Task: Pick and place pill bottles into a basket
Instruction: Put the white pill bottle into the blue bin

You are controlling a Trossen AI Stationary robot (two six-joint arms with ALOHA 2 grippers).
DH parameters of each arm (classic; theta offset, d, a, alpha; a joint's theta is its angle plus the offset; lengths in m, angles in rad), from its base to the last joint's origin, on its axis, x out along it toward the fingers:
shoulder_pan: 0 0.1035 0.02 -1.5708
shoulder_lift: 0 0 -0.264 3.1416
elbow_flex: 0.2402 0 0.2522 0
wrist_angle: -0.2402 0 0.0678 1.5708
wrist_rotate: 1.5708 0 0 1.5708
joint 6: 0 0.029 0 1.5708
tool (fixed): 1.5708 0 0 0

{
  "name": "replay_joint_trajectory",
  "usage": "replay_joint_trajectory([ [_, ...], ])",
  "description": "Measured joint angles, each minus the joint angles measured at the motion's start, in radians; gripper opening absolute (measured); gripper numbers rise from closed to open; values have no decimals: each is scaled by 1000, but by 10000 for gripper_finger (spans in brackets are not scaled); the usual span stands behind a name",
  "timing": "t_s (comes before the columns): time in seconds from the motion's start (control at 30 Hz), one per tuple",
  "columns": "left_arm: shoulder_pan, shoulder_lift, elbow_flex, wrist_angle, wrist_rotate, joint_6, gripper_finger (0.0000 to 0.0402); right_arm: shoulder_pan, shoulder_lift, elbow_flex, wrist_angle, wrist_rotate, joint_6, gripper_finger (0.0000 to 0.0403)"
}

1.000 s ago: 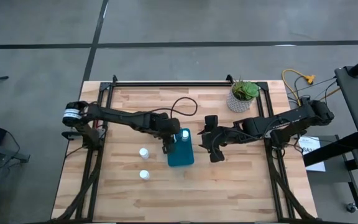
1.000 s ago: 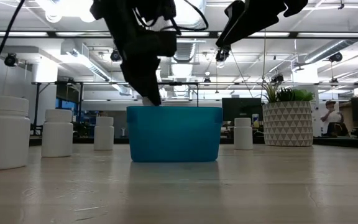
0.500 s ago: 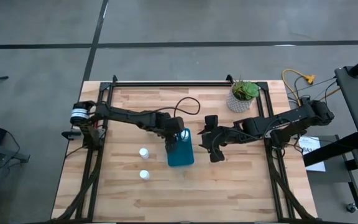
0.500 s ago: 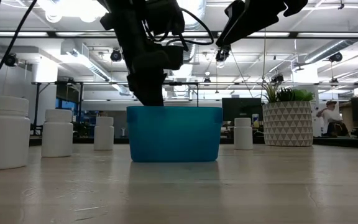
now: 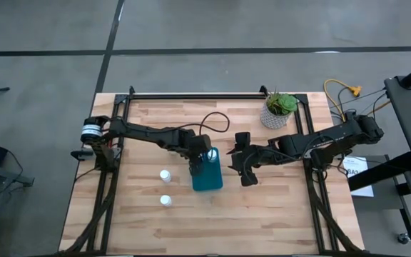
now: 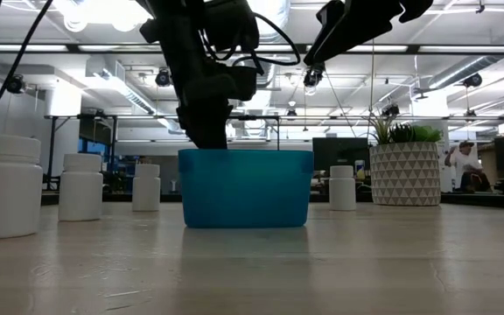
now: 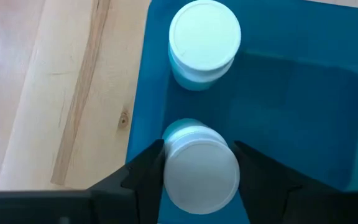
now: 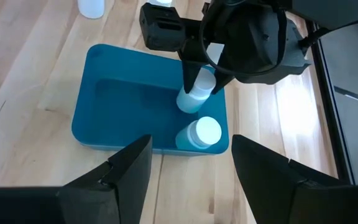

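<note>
Lowering a pill bottle (image 7: 201, 174) into the basket (image 8: 114, 102), my left gripper (image 7: 197, 171) has its fingers loosening on the cap, beside one already inside (image 7: 204, 43). Releasing tilted could topple it against that neighbour. My right gripper (image 8: 188, 165) waits open nearby.

My wooden table (image 5: 262, 214) stands on a grey concrete floor (image 5: 205, 25) crossed by dark lines. Beyond it I see an open hall: bright ceiling lights (image 6: 94, 10), exposed ducts, dark monitors, and a person (image 6: 464, 166) far off.
</note>
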Motion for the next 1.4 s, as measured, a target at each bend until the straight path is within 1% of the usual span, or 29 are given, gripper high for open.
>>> replay_joint_trajectory([
  [0.1, 0, 0, 0, 0, -22, 0, 166, 0, 0, 0, 0, 0, 2, 215],
  [0.5, 0, 0, -1, 4, -24, 0, 171, 0, 0, 0, 1, 0, 2, 215],
  [0.8, 0, 0, -2, 49, -24, 1, 172, 0, 0, 0, 1, 0, 2, 215],
  [1.2, 0, 0, 4, 43, -28, 4, 173, 0, 0, 0, 1, 0, 2, 215],
  [1.4, 0, -36, 12, 44, -29, 16, 173, 0, 0, 0, 1, 0, 2, 215],
])
